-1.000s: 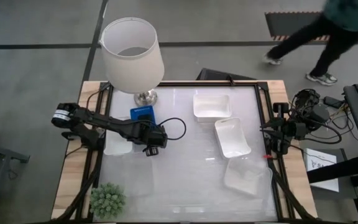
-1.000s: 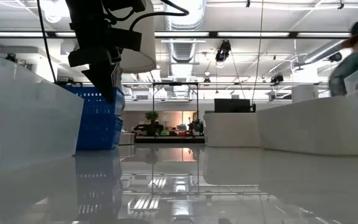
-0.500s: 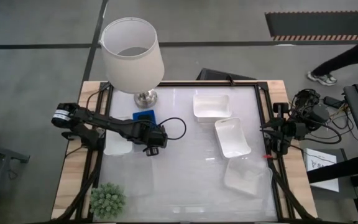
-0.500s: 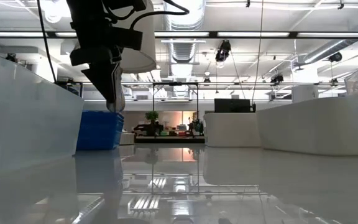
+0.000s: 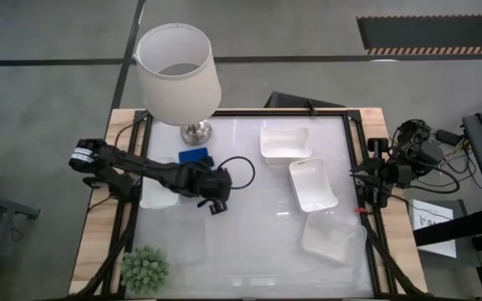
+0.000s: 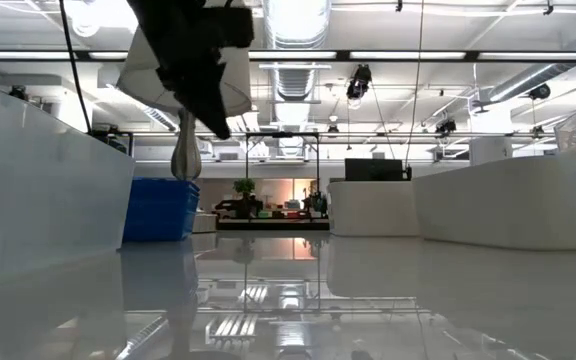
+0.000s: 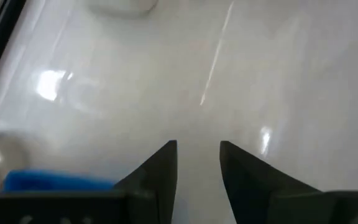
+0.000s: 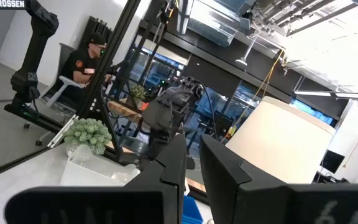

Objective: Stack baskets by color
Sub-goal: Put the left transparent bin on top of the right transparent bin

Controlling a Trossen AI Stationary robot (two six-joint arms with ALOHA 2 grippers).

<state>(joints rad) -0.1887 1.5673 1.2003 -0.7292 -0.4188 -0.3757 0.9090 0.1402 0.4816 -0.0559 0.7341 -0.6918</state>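
Blue basket behind left hand

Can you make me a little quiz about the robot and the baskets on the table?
1. True or false: the left pincer is holding the blue basket.
2. How many white baskets lie on the right half of the table? A) none B) two C) five
3. Fill in: the blue basket sits right next to the base of the ____.

Key: 1. false, its fingers are apart and empty, away from the basket. 2. B. 3. lamp.
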